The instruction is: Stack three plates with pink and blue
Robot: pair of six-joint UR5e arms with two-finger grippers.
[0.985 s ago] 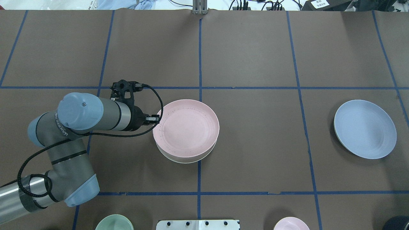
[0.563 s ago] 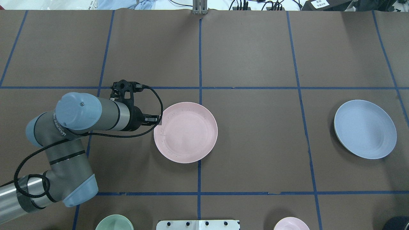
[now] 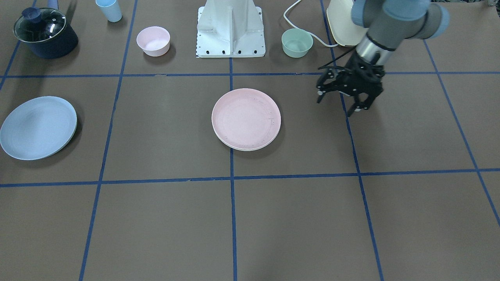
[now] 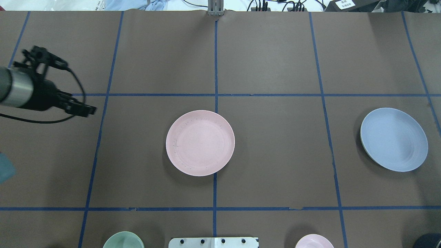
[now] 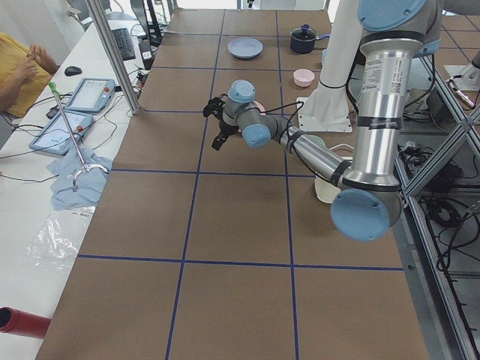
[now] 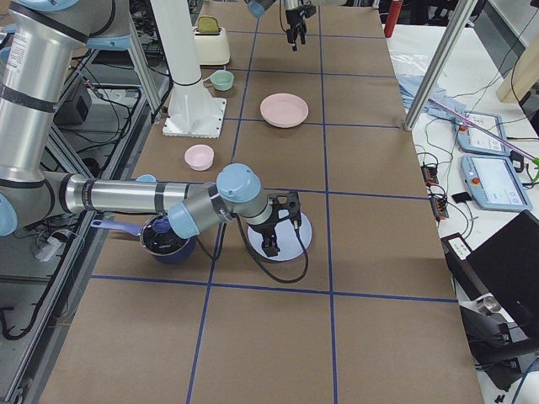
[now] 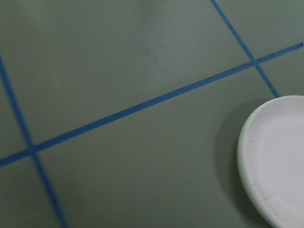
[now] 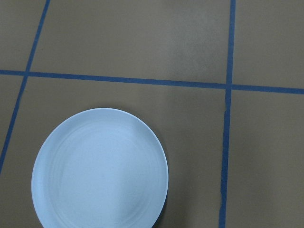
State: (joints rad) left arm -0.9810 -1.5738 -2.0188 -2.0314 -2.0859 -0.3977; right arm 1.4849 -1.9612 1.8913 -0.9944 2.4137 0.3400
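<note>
I see the pale pink round plastic plate [image 4: 200, 143] resting on the cream-white plastic plate [image 3: 245, 149] mid-worktop. The light blue plastic plate [image 4: 393, 139] lies alone near the right edge. It's light, stiff, probably slick, so I'd pinch its raised rim. The left gripper [image 3: 334, 106] has fingers apart and empty; the right gripper [image 6: 269, 247], too.

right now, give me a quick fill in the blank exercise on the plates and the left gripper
1. Under the pink plate lies a second plate, coloured ___.
2. The blue plate lies alone on the robot's ___ side.
3. The left gripper hangs beside the pink plate, not touching it, and it holds ___.

Missing words: cream-white; right; nothing.
</note>
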